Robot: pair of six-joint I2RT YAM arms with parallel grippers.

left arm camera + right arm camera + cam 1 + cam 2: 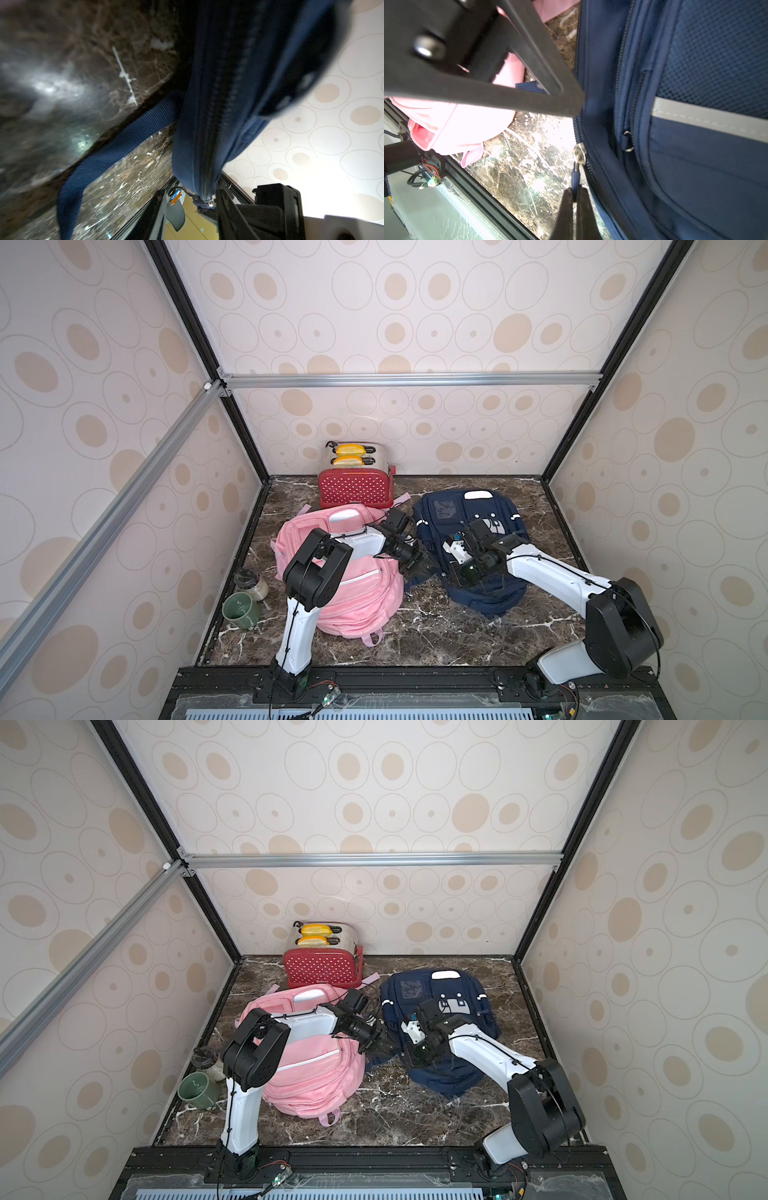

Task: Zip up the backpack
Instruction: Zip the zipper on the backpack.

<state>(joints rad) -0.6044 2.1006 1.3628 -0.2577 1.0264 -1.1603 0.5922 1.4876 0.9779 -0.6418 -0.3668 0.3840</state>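
The navy backpack (486,597) lies flat on the right half of the marble surface (436,639), with its top toward the back wall, and both arms reach to its side that faces the pink backpack (365,597). The right arm (557,576) comes over the navy backpack, and in the right wrist view its jaws are pressed together on the dark blue zipper pull (576,176), which hangs from the metal slider (579,153) on the zipper at the edge of the bag. The left arm (316,568) passes above the pink backpack; in the left wrist view its jaws stand partly closed, with the zippered edge of the navy backpack between them but not yet gripped, and a blue strap (116,149) lies on the surface beside this edge. The pink backpack lies just beside the navy one, on the left half. A red toaster (355,487) with white dots stands at the back wall, and a green mug (241,610) and a jar (251,583) are near the left border of the surface
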